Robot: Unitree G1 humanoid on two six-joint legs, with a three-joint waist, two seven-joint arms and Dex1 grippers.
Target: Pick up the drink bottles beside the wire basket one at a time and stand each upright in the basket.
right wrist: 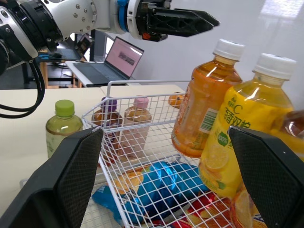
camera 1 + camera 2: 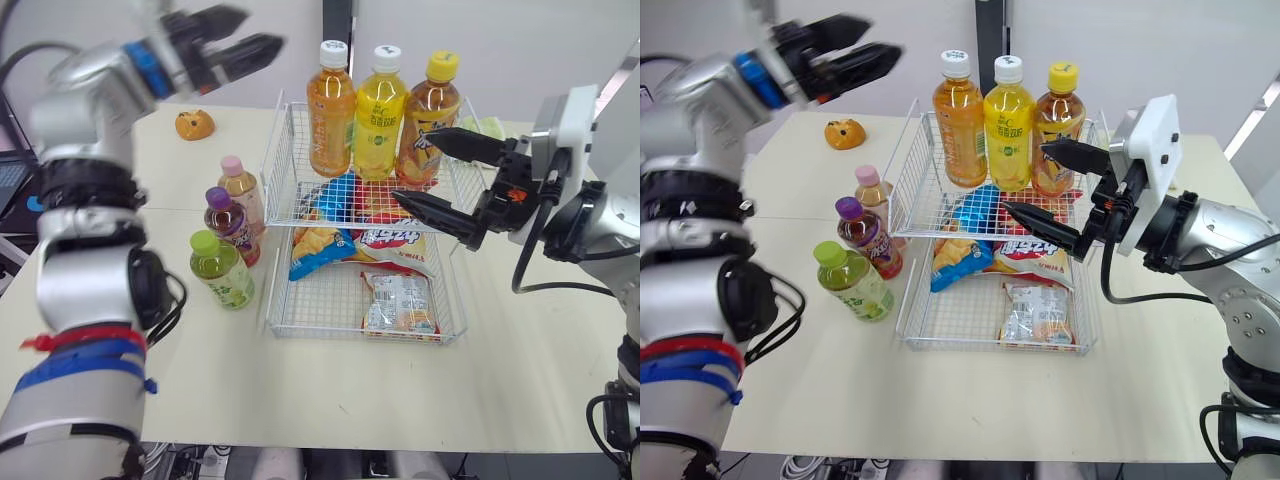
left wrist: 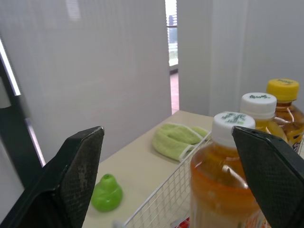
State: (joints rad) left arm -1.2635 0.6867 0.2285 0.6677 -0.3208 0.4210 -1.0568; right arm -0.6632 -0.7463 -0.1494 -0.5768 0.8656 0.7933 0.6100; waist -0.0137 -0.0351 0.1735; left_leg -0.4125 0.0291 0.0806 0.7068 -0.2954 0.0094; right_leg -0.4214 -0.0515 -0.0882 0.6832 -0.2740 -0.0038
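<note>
The left tool [image 2: 255, 30] is held high in the air at about 11 o'clock from the wire basket [image 2: 315, 305]. Its two fingers are spread apart and nothing is held between them. The right tool [image 2: 414, 165] is found at 3 o'clock of the basket, also spread wide and empty, and one of its fingers is very close to the yellow-capped bottle [image 2: 430, 120]. That bottle is stood up at the 12 o'clock end of the basket, next to the orange bottle [image 2: 331, 110] and the yellow bottle [image 2: 378, 115]. Three more bottles are waiting on the worktop [image 2: 350, 400] at 9 o'clock of the basket: the pink-capped bottle [image 2: 242, 192], the purple-capped bottle [image 2: 232, 225] and the green-capped bottle [image 2: 224, 272]. They are packed tight, so when one is grabbed, a neighbour could be bumped and knocked over. The yellow-capped bottle could be tipped if the right tool is swung sideways. Much of the basket floor is covered by snack bags [image 2: 398, 300], so a bottle put down on them could wobble and fall.
</note>
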